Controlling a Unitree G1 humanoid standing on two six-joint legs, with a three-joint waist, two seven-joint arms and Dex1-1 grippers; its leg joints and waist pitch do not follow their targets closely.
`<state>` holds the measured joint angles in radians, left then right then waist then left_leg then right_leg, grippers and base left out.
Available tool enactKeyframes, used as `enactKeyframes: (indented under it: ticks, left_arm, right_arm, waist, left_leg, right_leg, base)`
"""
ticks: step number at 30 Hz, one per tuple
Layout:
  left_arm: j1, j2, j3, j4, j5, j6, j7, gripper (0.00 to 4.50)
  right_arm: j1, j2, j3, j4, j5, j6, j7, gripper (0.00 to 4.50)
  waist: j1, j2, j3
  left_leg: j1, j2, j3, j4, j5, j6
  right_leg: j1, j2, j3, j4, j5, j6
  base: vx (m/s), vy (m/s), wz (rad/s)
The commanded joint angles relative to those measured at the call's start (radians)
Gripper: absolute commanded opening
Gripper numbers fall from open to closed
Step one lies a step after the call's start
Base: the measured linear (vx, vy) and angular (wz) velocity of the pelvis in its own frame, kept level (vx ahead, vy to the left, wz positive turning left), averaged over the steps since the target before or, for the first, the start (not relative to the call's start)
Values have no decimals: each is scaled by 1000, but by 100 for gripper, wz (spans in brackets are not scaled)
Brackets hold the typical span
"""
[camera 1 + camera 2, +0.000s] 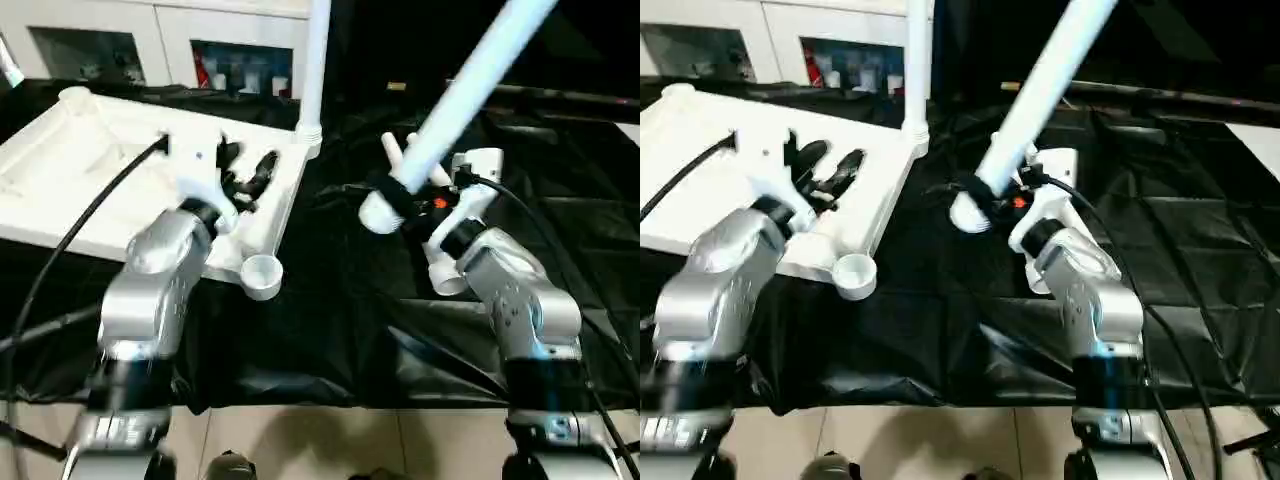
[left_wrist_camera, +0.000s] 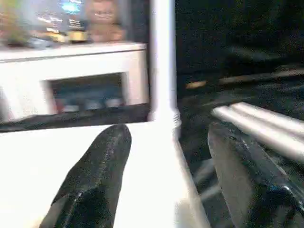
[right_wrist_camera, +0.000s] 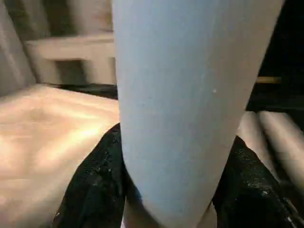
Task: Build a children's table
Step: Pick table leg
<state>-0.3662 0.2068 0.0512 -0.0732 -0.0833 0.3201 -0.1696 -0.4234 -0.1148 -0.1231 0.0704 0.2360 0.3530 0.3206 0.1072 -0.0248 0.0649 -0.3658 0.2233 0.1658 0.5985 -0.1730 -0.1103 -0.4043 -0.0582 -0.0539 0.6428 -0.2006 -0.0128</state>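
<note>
White leg (image 1: 470,85) slants up, pinched by right claw (image 1: 405,200); left claw (image 1: 245,175) spread.

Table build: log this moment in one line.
left gripper: open over tabletop | right gripper: holds leg | one leg seated

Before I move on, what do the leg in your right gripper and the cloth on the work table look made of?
The leg held in the right gripper looks like smooth white plastic tube: even colour, soft sheen, seen close in the right wrist view. The black cloth looks like thin glossy sheeting, creased and shiny; fabric or plastic film, I can't tell.
</note>
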Motion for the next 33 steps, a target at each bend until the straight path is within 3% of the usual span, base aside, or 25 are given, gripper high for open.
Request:
enactKeyframes:
  ticks: [1,4,7,8,9,11,12,13,14,15,17,18,19,20,21,22,23,24,25,26,27,29,31,32,33]
  left_arm:
    - [23,-18,-15,-12,55,-57,49,298]
    - [67,-24,-8,10,72,-136,60,298]
    - [93,-22,-9,28,78,-156,69,298]
    - [93,-22,-9,28,78,-156,69,298]
    - [107,-18,-11,47,79,-182,72,298]
    - [121,-17,-3,64,89,-210,80,298]
    - [124,-19,3,69,91,-217,84,298]
    - [124,-20,7,74,92,-222,87,298]
    - [125,-19,8,76,93,-226,87,298]
    - [131,-14,8,82,96,-241,83,298]
    - [137,-7,5,91,109,-246,92,298]
    - [135,5,-9,97,156,-244,125,298]
    - [134,10,-14,99,164,-239,127,298]
    - [134,10,-14,99,164,-239,127,298]
    - [129,4,-16,110,156,-245,125,298]
    - [127,-3,-16,117,156,-250,129,298]
    - [123,-10,-17,122,154,-258,131,298]
    - [121,-13,-19,126,157,-262,133,298]
    - [119,-13,-22,130,161,-267,135,298]
    - [118,-15,-22,133,159,-267,134,298]
    - [116,-18,-22,136,160,-268,135,298]
    - [114,-27,-14,138,157,-275,147,298]
    - [110,-28,-7,138,167,-268,165,298]
    - [108,-26,-6,139,170,-272,168,298]
    - [109,-24,-5,136,162,-283,156,298]
  right_arm:
    - [40,1,9,-42,-49,-34,-48,191]
    - [114,13,32,-96,-71,-50,-55,191]
    - [158,16,53,-115,-86,-56,-71,191]
    - [158,16,53,-115,-86,-56,-71,191]
    - [182,17,61,-96,-99,-82,-79,191]
    - [197,28,60,-74,-99,-109,-85,191]
    - [196,35,55,-65,-93,-118,-84,191]
    - [193,39,50,-60,-88,-123,-83,191]
    - [193,41,49,-58,-85,-125,-83,191]
    - [194,45,50,-55,-80,-128,-83,191]
    - [196,52,50,-40,-72,-135,-78,191]
    - [196,56,49,-33,-68,-137,-78,191]
    - [196,58,49,-33,-67,-139,-79,191]
    - [196,58,49,-33,-67,-139,-79,191]
    - [196,60,50,-29,-64,-146,-79,191]
    - [198,60,49,-27,-62,-151,-80,191]
    - [200,61,45,-25,-56,-152,-81,191]
    - [201,63,41,-24,-54,-152,-80,191]
    - [203,64,39,-23,-54,-151,-79,191]
    - [205,64,39,-23,-52,-147,-76,191]
    - [205,62,39,-22,-49,-145,-73,191]
    - [206,51,49,-20,-44,-135,-54,191]
    - [207,45,53,-19,-36,-124,-39,191]
    - [207,44,52,-18,-33,-121,-36,191]
    - [206,39,56,-16,-35,-120,-26,191]
  waist:
    - [-7,16,-75]
    - [-8,22,-72]
    - [2,7,-72]
    - [2,7,-72]
    - [20,-4,-76]
    - [34,-18,-76]
    - [37,-15,-76]
    - [27,8,-75]
    - [27,8,-75]
    - [-17,29,-80]
    - [-58,42,-82]
    - [-66,42,-73]
    - [-51,37,-67]
    - [-51,37,-67]
    - [-37,13,-69]
    - [-33,18,-67]
    - [-56,32,-64]
    - [-78,56,-52]
    - [-75,65,-56]
    - [-63,65,-57]
    - [-53,72,-59]
    - [-65,59,-83]
    - [-61,30,-91]
    - [-40,-33,-89]
    - [-14,-41,-80]
  left_leg:
    - [6,-6,4,-64,-177,-46]
    - [5,-5,3,-68,-213,-33]
    - [-22,-18,10,-49,-172,80]
    - [-22,-18,10,-49,-172,80]
    - [-36,-18,-11,-2,-123,154]
    - [-68,-16,-47,60,-105,190]
    - [-71,-11,-57,66,-92,192]
    - [-54,-8,-57,20,-51,233]
    - [-54,-8,-57,20,-51,233]
    - [20,-31,-27,-43,8,379]
    - [72,-27,-37,-66,82,528]
    - [39,-4,-47,-92,86,561]
    - [24,30,-52,-93,36,519]
    - [24,30,-52,-93,36,519]
    - [6,48,-64,-77,-201,269]
    - [13,42,-62,-72,-314,149]
    - [28,49,-77,-88,-527,-14]
    - [9,141,-137,-175,-714,-116]
    - [-6,155,-139,-211,-770,-141]
    - [-13,147,-116,-227,-794,-130]
    - [-19,128,-81,-225,-798,-109]
    - [31,107,-109,-198,-705,-41]
    - [25,44,-81,-164,-582,19]
    - [-40,-55,-14,2,-333,87]
    - [-70,-63,-16,67,-165,134]
  right_leg:
    - [57,-51,43,-84,-112,-118]
    - [52,-53,45,-94,-165,-98]
    - [76,-112,79,-115,-273,-99]
    - [76,-112,79,-115,-273,-99]
    - [90,-182,126,-139,-337,-98]
    - [104,-247,177,-158,-374,-128]
    - [99,-253,176,-158,-361,-153]
    - [71,-192,124,-138,-301,-198]
    - [71,-192,124,-138,-301,-198]
    - [16,-57,39,-78,-204,-163]
    - [-45,16,-41,23,-160,-76]
    - [-41,13,-57,71,-138,-16]
    - [-33,-18,-48,54,-122,-5]
    - [-33,-18,-48,54,-122,-5]
    - [11,-117,33,-35,-106,-125]
    - [7,-112,41,-53,-138,-171]
    - [8,-73,21,-53,-220,-185]
    - [13,-32,-14,11,-230,-57]
    - [20,-14,-29,78,-182,-12]
    - [6,10,-50,131,-128,1]
    - [8,13,-60,136,-117,-15]
    - [14,-11,-29,69,-146,-26]
    - [51,-58,2,-19,-167,-91]
    - [78,-184,50,-147,-236,-180]
    - [96,-223,62,-154,-286,-136]
  base:
    - [0,0,0]
    - [0,0,0]
    - [0,0,0]
    - [0,0,0]
    - [0,0,0]
    - [-7,105,-3]
    - [-8,133,-3]
    - [-10,192,2]
    - [-10,218,9]
    - [-10,218,9]
    - [-20,244,11]
    - [-27,245,11]
    - [-51,179,7]
    - [-80,127,-1]
    - [-80,127,-1]
    - [-104,111,7]
    - [-110,85,6]
    - [-110,85,6]
    - [-108,36,1]
    - [-104,-28,15]
    - [-104,-28,15]
    - [-81,-123,5]
    - [-80,-155,-10]
    - [-73,-161,-18]
    - [-73,-161,-18]
